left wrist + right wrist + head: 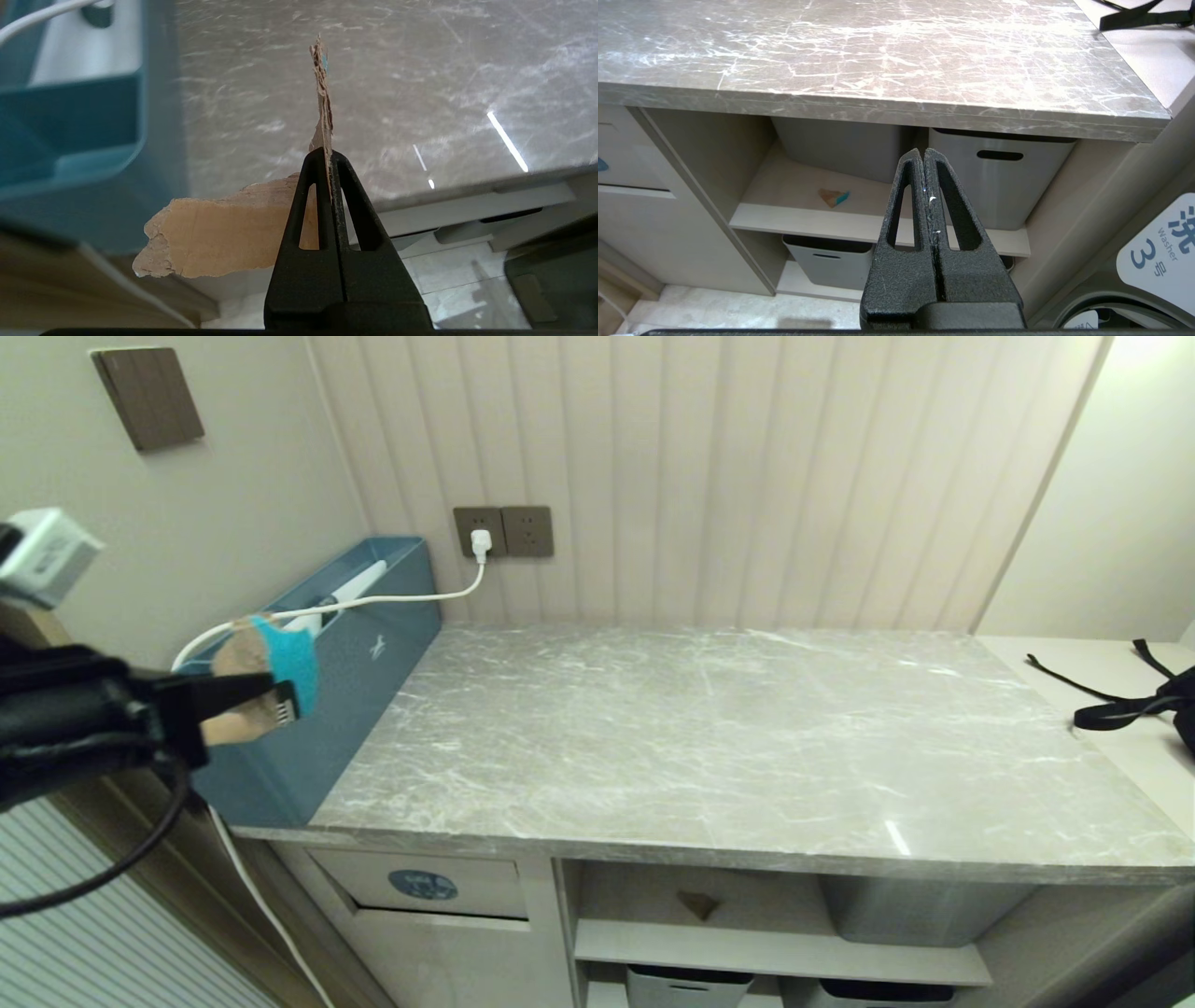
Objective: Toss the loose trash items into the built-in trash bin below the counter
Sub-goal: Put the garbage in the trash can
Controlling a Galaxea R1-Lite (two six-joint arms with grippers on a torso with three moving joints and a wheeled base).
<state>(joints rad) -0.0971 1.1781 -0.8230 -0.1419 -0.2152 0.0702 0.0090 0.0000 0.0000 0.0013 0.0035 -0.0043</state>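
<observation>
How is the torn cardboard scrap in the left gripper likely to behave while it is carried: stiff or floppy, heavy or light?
The cardboard scrap probably stays fairly stiff: it juts sideways from the left gripper without drooping. It looks light, since a thin edge pinch holds it up. Its ragged, layered edge suggests it could tear or slip if knocked.

The trash bin flap is half-hidden under the counter edge, its sticker unreadable.

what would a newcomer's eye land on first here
The left gripper, at the head view's left edge, is clamped on a torn cardboard scrap with a turquoise face, in front of the teal box. The grey marble counter fills the middle, with the blue-stickered trash flap below.
</observation>
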